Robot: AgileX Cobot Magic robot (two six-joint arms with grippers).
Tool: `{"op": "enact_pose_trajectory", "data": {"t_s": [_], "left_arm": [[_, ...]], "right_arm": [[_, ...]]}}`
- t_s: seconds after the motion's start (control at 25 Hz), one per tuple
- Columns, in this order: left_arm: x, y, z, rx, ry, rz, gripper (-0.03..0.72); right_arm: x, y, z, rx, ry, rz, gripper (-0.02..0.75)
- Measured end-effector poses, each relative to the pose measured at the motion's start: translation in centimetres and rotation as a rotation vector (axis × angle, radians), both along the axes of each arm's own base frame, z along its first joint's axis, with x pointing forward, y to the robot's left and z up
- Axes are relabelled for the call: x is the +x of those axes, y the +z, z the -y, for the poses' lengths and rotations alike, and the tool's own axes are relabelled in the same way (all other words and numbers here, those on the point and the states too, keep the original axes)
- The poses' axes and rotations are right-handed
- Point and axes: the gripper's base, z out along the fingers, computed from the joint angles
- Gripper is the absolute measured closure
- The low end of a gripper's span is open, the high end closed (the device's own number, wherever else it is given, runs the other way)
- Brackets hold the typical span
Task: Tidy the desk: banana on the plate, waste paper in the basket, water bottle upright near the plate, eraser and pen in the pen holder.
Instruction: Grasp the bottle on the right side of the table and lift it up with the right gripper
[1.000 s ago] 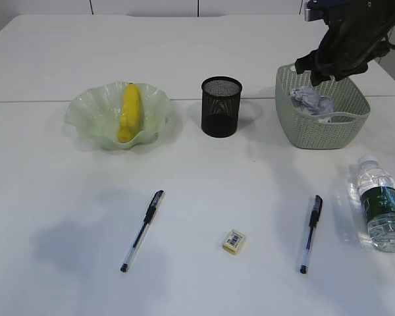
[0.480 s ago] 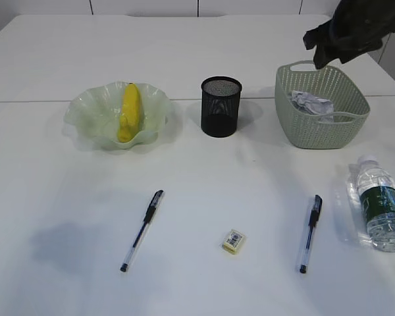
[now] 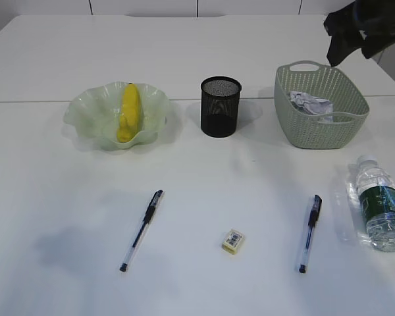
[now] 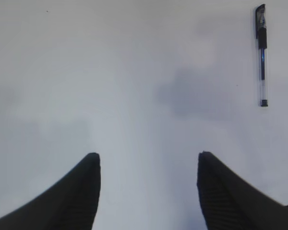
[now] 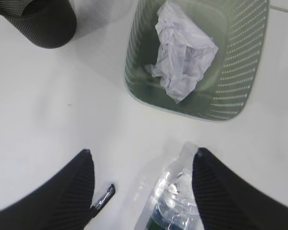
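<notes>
The banana [image 3: 130,110] lies in the green plate [image 3: 85,113]. In the basket [image 3: 316,135] lies the crumpled waste paper [image 3: 311,104]. The water bottle [image 3: 380,205] lies on its side at the right edge of the desk [image 3: 204,191]. Two pens [image 3: 142,229] [image 3: 309,232] and the eraser [image 3: 233,241] lie in front. The pen holder [image 3: 220,108] stands in the middle. My right gripper [image 5: 143,153] hangs open and empty, high over the bottle's neck [image 5: 175,191] near the basket [image 5: 245,72]. My left gripper [image 4: 149,155] is open over bare desk, with a pen [image 4: 261,52] far off to its right.
The right arm [image 3: 365,26] shows dark at the top right corner, above and behind the basket. A seam line [image 3: 26,101] crosses the desk behind the plate. The left arm is outside the exterior view.
The right gripper has risen from over the basket and drawn back toward the top right. The waste paper stays in the basket. Everything else is unmoved.
</notes>
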Motion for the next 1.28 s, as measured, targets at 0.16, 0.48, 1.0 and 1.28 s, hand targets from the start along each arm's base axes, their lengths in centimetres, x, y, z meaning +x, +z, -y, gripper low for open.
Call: {"op": "enact_pose_trajectory", "data": {"t_s": [0.16, 0.48, 1.0, 1.28], "left_arm": [[0.0, 0.0, 0.1, -0.010, 0.001, -0.003, 0.234], [0.0, 0.0, 0.1, -0.014, 0.001, -0.004, 0.234], [0.9, -0.6, 0.4, -0.010, 0.000, -0.019, 0.234], [1.2, -0.6, 0.6, -0.038, 0.002, -0.015, 0.234]], "right_arm": [[-1.6, 1.0, 0.2, 0.001, 0.002, 0.000, 0.256], [-6.3, -0.4, 0.7, 0.013, -0.021, -0.010, 0.256], [-10.7, -5.9, 4.1, 0.059, -0.173, -0.084, 0.256], [-10.8, -5.4, 5.3, 0.065, -0.215, -0.048, 0.256]]}}
